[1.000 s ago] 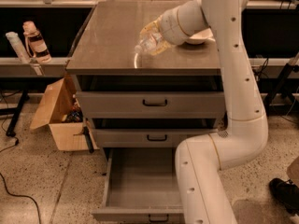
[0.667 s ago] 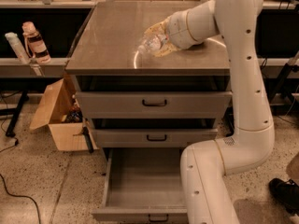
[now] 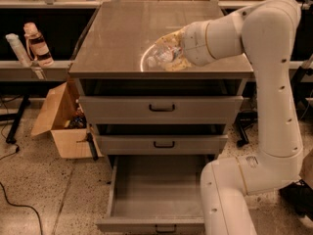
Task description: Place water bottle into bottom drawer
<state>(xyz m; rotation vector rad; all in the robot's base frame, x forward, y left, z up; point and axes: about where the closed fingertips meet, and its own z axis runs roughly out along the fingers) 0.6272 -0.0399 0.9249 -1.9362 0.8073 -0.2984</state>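
As my arm [image 3: 274,82] swung forward, high above the open bottom drawer [image 3: 156,199], my gripper [image 3: 172,58] and the water bottle [image 3: 155,58] came nearer that drawer's front. I could not tell if my gripper squeezed the bottle. Lowering probably came next.

Deep grey metal bottom drawer [image 3: 156,195] pulled out, interior open from above (shallower grey drawers [image 3: 161,109] above shut, no overhang). Two-finger gripper [image 3: 165,58] low over grey metal benchtop [image 3: 122,28], near front edge. White robot base [image 3: 225,199] below bench's front right corner, crowding drawer's right side.
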